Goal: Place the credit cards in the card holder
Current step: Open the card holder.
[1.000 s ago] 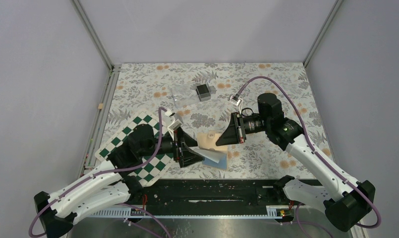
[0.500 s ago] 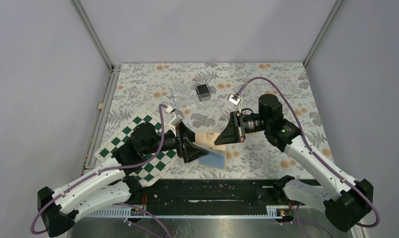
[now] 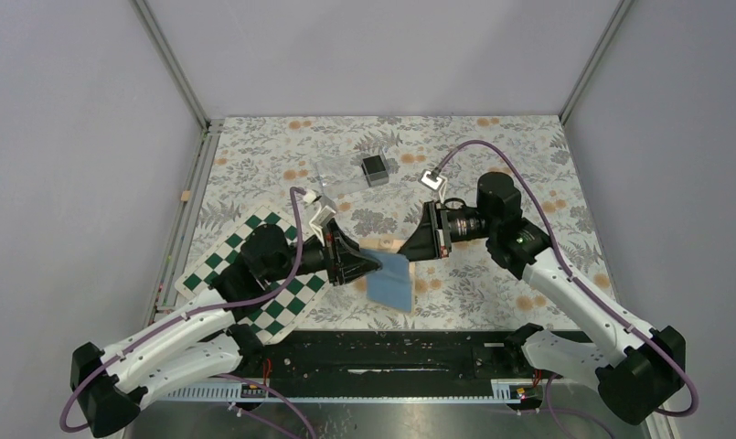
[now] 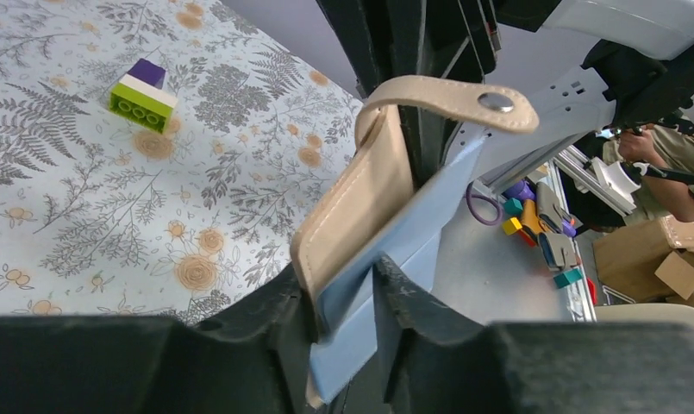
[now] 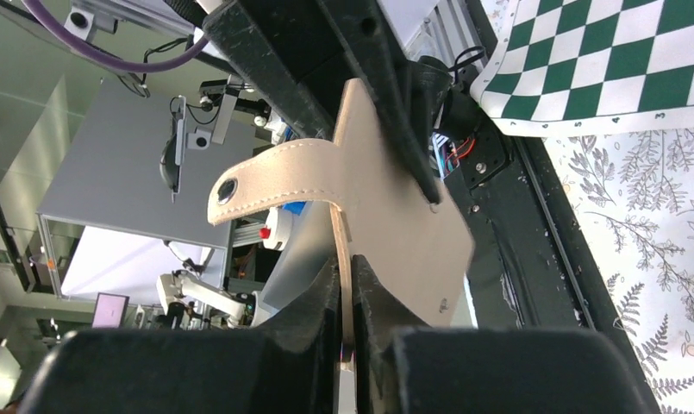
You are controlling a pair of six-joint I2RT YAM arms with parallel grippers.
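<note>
Currently card holder centre frame, held clear of table, hanging open, blue lining showing. Left gripper closing on lined half, right gripper pinched on tan edge. You risk slip or drop if arms pull unevenly: small bite, smooth leather. Floral tablecloth, chequered board lower left, grey walls.

Tan card holder, light-blue inside
</note>
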